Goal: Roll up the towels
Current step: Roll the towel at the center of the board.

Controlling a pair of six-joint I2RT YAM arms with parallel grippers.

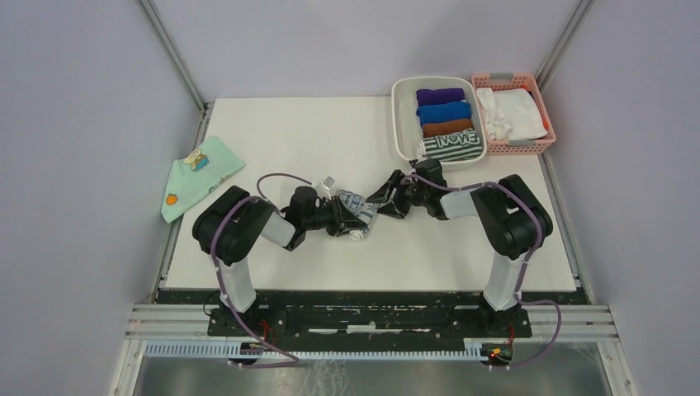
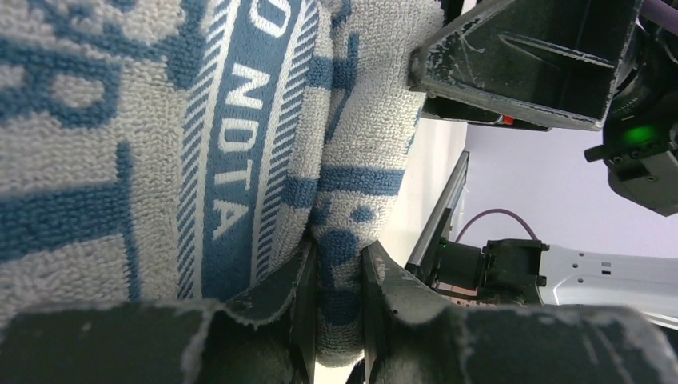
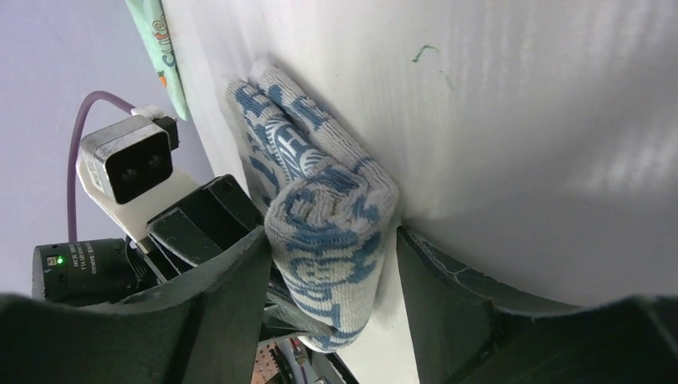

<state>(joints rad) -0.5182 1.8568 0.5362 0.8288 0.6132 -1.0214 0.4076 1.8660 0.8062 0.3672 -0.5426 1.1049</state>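
The blue-grey patterned towel point(image 1: 357, 208) lies bunched and partly rolled at mid-table between my two grippers. My left gripper point(image 1: 350, 221) is shut on a fold of it; in the left wrist view the fold point(image 2: 340, 296) is pinched between the jaws point(image 2: 337, 268) and its white lettered band point(image 2: 240, 120) shows. My right gripper point(image 1: 386, 200) is open, and its jaws point(image 3: 332, 240) straddle the rolled end of the towel point(image 3: 320, 184) without closing on it. The green-and-white striped towel point(image 1: 452, 147) lies rolled in the white bin point(image 1: 402, 124).
The white bin also holds purple point(image 1: 440, 96), blue point(image 1: 443, 112) and brown point(image 1: 447, 128) rolls. A pink basket point(image 1: 528, 80) with white cloths point(image 1: 512, 111) stands to its right. A mint-green cartoon cloth point(image 1: 198, 173) hangs over the table's left edge.
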